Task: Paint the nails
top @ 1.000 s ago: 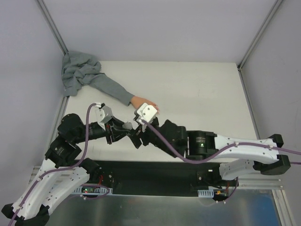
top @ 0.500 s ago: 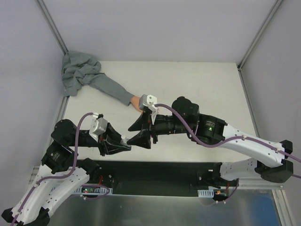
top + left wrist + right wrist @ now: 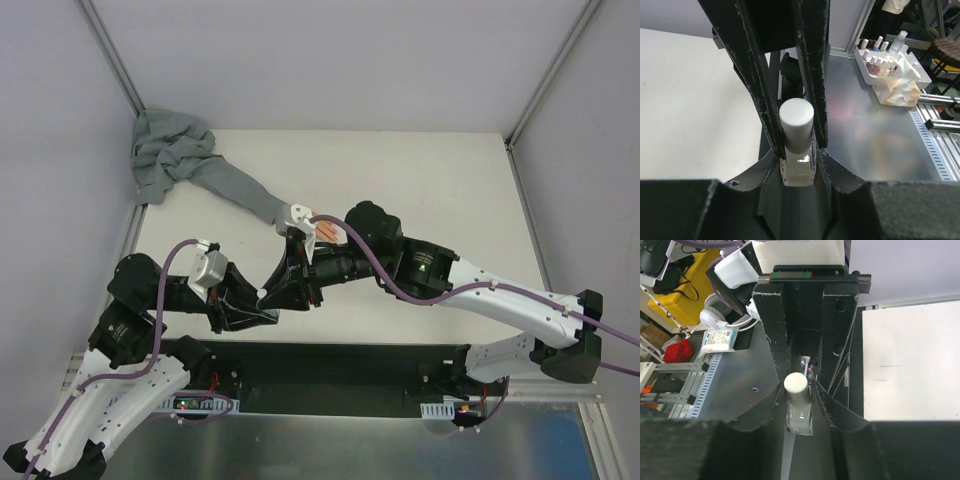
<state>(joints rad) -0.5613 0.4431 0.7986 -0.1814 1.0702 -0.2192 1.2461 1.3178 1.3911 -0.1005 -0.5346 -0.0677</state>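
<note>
A small clear bottle (image 3: pixel 798 172) with a white cap (image 3: pixel 796 117) sits upright between the fingers of my left gripper (image 3: pixel 797 160), which is shut on its glass body. My right gripper (image 3: pixel 798 395) faces the left one, its fingers pressed against both sides of the cap (image 3: pixel 796 384). From above, the two grippers meet near the table's front edge, with the cap (image 3: pixel 262 294) showing between them. The peach fake hand (image 3: pixel 331 233) lies behind the right wrist, mostly hidden. Its grey sleeve (image 3: pixel 235 192) runs to the back left. The nails cannot be made out.
The sleeve ends in a crumpled grey heap (image 3: pixel 168 152) in the back left corner. A white tray of polish bottles (image 3: pixel 887 65) and a pack of wipes (image 3: pixel 901 92) rest on the metal bench beyond the table's near edge. Frame posts rise at both back corners.
My right arm swung left and toward the near edge, brought its gripper over the bottle's cap and closed its fingers on it. The left arm drew back a little, then held still.
</note>
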